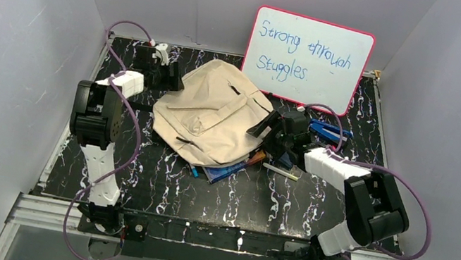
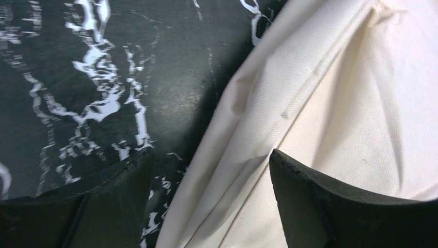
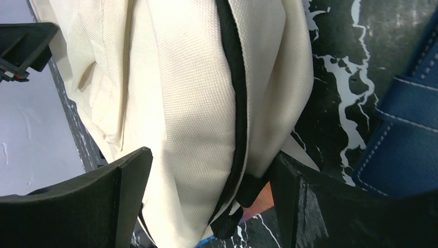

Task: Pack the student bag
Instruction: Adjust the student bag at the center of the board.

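The student bag (image 1: 212, 116) is a beige canvas backpack lying flat mid-table, on top of a few books (image 1: 229, 170). My left gripper (image 1: 169, 76) sits at the bag's back-left edge. In the left wrist view it is open (image 2: 212, 152), with the cream edge of the bag (image 2: 335, 93) running between its jaws. My right gripper (image 1: 265, 127) is at the bag's right side. It is open wide (image 3: 212, 155) and straddles a bulging corner of the bag (image 3: 191, 93) with a black zipper strip (image 3: 235, 77).
A whiteboard (image 1: 308, 59) with handwriting leans on the back wall. A blue stapler-like tool (image 1: 328, 129) lies right of the right gripper; the right wrist view shows a navy leather-like item with a strap. A pen (image 1: 281, 172) lies beside the books. Grey walls close in on both sides.
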